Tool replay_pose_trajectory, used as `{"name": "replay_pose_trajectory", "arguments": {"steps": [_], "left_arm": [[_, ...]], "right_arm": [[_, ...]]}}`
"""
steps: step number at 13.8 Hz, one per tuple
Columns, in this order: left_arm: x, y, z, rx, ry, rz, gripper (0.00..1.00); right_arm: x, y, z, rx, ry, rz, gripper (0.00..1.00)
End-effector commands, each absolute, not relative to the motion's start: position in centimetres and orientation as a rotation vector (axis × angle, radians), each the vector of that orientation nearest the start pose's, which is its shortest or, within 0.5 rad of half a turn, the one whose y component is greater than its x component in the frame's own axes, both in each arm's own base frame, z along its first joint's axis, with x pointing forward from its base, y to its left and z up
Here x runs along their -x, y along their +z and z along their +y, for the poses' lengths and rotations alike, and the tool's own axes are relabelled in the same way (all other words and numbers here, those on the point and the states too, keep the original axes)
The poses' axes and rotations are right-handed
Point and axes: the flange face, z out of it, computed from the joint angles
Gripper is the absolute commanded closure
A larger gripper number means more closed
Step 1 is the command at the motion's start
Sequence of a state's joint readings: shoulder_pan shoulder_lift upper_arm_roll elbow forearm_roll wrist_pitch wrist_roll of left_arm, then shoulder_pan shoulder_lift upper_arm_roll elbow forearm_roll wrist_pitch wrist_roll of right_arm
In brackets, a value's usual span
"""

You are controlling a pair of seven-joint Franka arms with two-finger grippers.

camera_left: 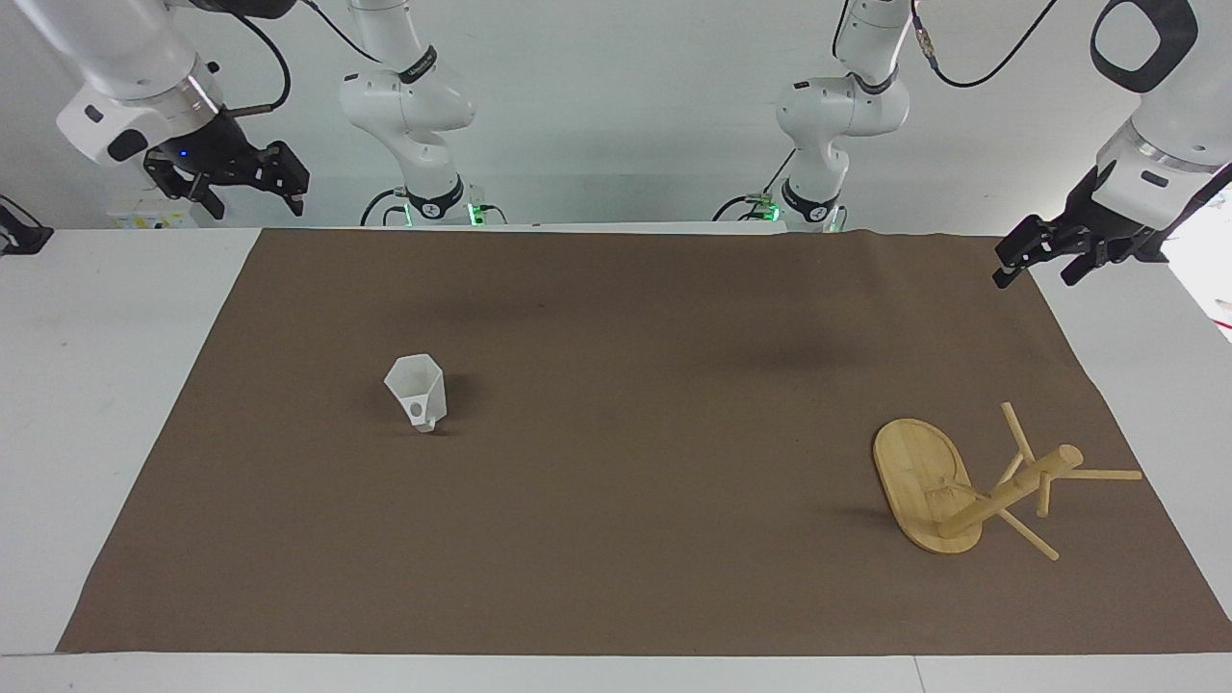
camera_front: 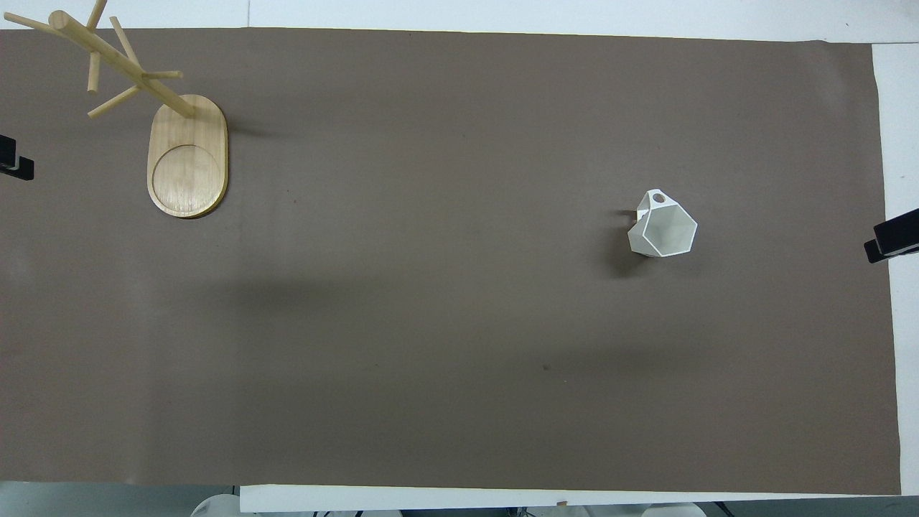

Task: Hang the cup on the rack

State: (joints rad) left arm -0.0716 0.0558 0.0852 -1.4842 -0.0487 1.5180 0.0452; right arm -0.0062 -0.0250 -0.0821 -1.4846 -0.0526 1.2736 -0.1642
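Note:
The white faceted cup [camera_left: 417,390] stands upright on the brown mat toward the right arm's end; it also shows in the overhead view [camera_front: 664,228], its loop handle on the side farther from the robots. The bamboo rack [camera_left: 924,481] stands on its oval base toward the left arm's end, its post and thin pegs bare; in the overhead view [camera_front: 188,159] it is farther from the robots than the cup. My right gripper [camera_left: 252,200] is open and empty, raised beside the middle of the mat's short side. My left gripper [camera_left: 1039,272] is open and empty raised at the mat's other short side. Both arms wait.
The brown mat [camera_left: 616,539] covers most of the white table [camera_left: 96,385]. Only the grippers' tips show at the overhead view's side edges, the left gripper [camera_front: 16,166] and the right gripper [camera_front: 890,240]. The arm bases stand at the table's robot end.

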Motion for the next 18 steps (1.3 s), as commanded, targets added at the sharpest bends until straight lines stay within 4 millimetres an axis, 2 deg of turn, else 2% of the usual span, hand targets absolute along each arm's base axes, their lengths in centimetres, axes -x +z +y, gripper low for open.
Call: {"name": "replay_pose_trajectory", "arguments": {"steps": [1, 7, 9, 11, 13, 15, 16, 18], "left_arm": [[-55.9, 63.0, 0.3, 3.17, 0.033, 0.055, 0.0], [-55.9, 63.0, 0.4, 3.17, 0.032, 0.053, 0.0], [-55.9, 63.0, 0.3, 3.171, 0.03, 0.053, 0.0], [-55.9, 63.0, 0.4, 3.17, 0.033, 0.053, 0.0], [-55.9, 63.0, 0.3, 3.171, 0.03, 0.053, 0.0], [-55.9, 63.0, 0.3, 3.171, 0.032, 0.053, 0.0], [-55.9, 63.0, 0.4, 3.17, 0.033, 0.053, 0.0], [-55.9, 63.0, 0.4, 3.17, 0.032, 0.053, 0.0]], "right_arm": [[-51.3, 65.8, -5.1, 3.164, 0.283, -0.071, 0.0], [-50.8, 65.4, -5.5, 3.146, 0.317, -0.095, 0.0], [-50.2, 65.4, -4.9, 3.108, 0.306, -0.333, 0.0], [-50.9, 64.3, -5.1, 3.019, 0.217, -0.604, 0.0], [-51.2, 63.3, -6.6, 2.923, 0.139, -0.905, 0.0], [-52.4, 60.7, -9.1, 2.752, 0.031, -1.239, 0.0], [-53.1, 59.2, -11.6, 2.64, -0.058, -1.335, 0.0], [-55.2, 53.6, -16.6, 2.342, -0.24, -1.501, 0.0]]}}
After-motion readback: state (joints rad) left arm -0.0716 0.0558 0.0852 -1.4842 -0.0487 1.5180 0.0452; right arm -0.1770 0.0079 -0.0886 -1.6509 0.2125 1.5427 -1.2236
